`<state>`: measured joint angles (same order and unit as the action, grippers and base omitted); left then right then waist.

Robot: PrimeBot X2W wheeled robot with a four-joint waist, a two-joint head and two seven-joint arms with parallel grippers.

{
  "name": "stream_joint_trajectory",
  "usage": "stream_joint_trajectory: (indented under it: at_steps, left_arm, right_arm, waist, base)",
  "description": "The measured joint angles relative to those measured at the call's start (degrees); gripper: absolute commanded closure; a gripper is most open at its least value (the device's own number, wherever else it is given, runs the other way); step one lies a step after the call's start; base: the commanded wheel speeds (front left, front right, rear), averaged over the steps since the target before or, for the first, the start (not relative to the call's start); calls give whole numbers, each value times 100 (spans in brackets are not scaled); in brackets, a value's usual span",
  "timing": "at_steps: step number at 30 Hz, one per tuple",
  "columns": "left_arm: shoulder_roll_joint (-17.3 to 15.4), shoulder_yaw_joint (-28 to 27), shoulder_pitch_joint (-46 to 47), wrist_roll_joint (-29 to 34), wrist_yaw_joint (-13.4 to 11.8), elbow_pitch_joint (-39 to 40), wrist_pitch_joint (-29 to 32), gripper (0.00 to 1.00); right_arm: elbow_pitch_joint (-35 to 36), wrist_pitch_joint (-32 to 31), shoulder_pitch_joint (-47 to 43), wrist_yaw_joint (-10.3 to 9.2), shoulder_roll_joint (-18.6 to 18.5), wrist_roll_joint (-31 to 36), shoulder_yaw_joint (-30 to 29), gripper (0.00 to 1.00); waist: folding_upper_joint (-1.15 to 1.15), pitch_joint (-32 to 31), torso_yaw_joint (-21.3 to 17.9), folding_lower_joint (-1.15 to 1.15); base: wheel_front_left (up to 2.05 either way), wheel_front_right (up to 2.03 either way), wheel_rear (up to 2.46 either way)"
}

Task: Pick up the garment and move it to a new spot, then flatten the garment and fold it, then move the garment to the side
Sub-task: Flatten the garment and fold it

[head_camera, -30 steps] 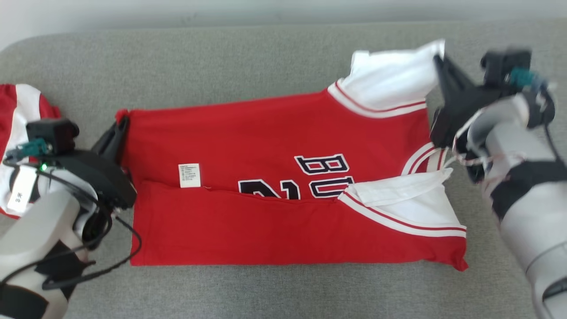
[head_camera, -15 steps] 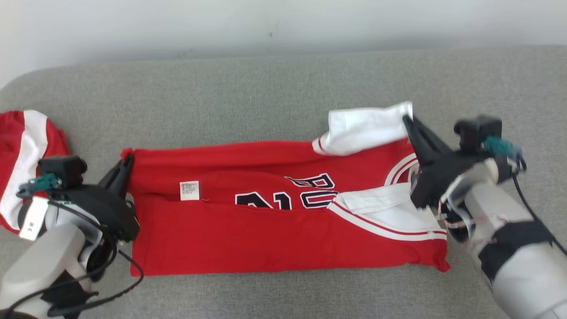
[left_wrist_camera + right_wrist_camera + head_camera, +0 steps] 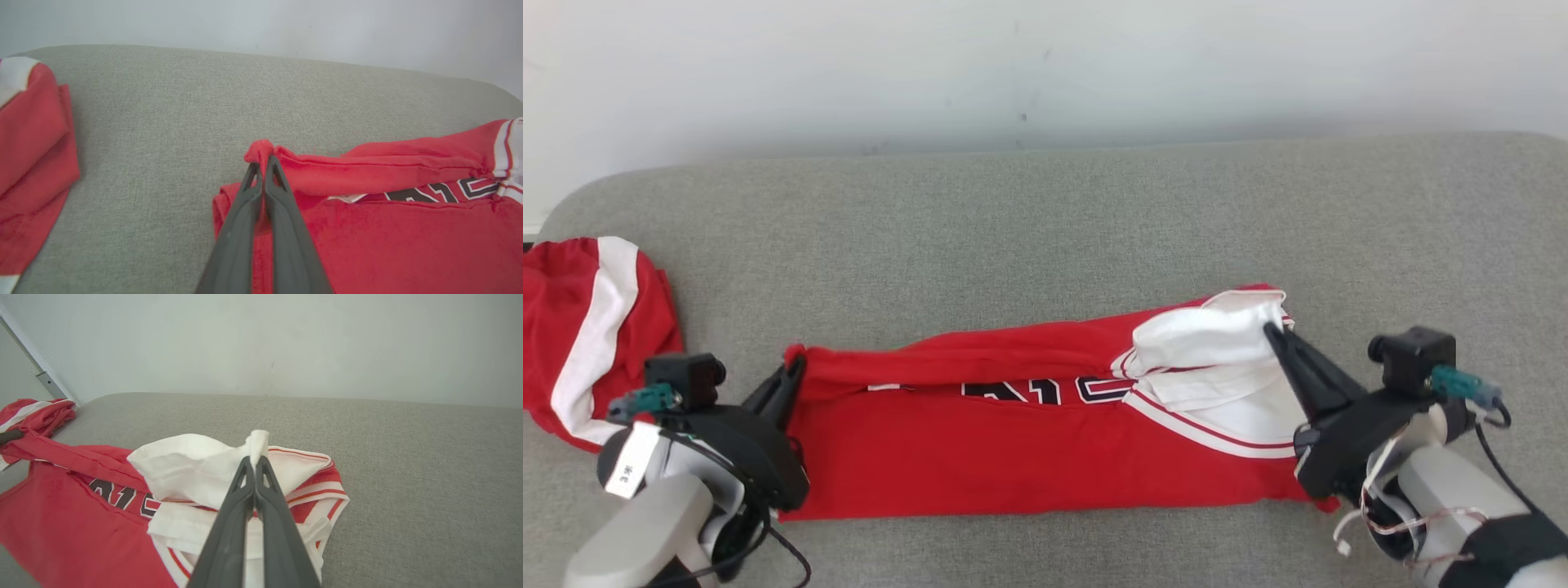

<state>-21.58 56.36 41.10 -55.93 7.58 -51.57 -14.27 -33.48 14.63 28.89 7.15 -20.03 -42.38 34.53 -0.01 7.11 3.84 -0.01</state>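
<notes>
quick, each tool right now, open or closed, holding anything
Left tool: closed, pinching the red jersey at its hem corner.
Right tool: closed, pinching the jersey's white sleeve.

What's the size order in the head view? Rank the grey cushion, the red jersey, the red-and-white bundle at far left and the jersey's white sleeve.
1. grey cushion
2. red jersey
3. red-and-white bundle, partly out of frame
4. white sleeve
</notes>
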Motion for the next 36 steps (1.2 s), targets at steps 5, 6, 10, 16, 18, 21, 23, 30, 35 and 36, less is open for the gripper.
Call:
stream_joint_trajectory:
  at_steps: [5,6,10,16,18,21,23,30,35,36]
  left_arm:
    - [7,35,-222,-1,0,26,0,100]
    - [12,36,-244,-1,0,26,0,100]
    - [68,41,-343,-2,0,32,0,100]
    - [75,47,-417,-8,0,24,-2,96]
    - [74,36,-438,-9,0,4,-7,69]
    - [73,29,-437,-9,0,-30,-7,51]
    - [76,20,-437,-9,0,-80,-7,0]
    - [100,-68,-465,-9,0,-159,-7,0]
    - [94,-215,-628,-9,-56,-101,-7,0]
    - [82,-247,-700,-9,-59,-75,-7,0]
  right_arm:
    - [288,0,-296,0,-169,-115,233,100]
    - [323,0,-323,0,-204,-114,292,100]
    - [368,-10,-426,0,-330,-91,427,100]
    - [379,-136,-502,0,-469,-20,536,100]
    - [390,-202,-503,0,-499,4,590,100]
    - [375,-359,-506,0,-528,14,705,100]
    - [350,-421,-524,0,-530,-8,730,67]
    - [390,-512,-636,0,-544,-266,760,0]
    - [684,-485,-862,0,-700,-646,709,0]
    - [782,-460,-950,0,-764,-749,688,0]
  waist:
    - [0,-61,37,0]
    - [1,-64,39,0]
    - [1,-69,42,0]
    - [1,-61,32,1]
    - [1,-57,27,1]
    - [1,-53,23,1]
    - [1,-63,21,1]
    - [1,-208,27,1]
    - [1,-354,36,0]
    - [1,-394,40,1]
  base:
    - [0,0,0]
    - [0,0,0]
    - [0,0,0]
    - [0,0,0]
    - [0,0,0]
    - [0,0,0]
    - [0,0,0]
    - [0,0,0]
    - [0,0,0]
    - [0,0,0]
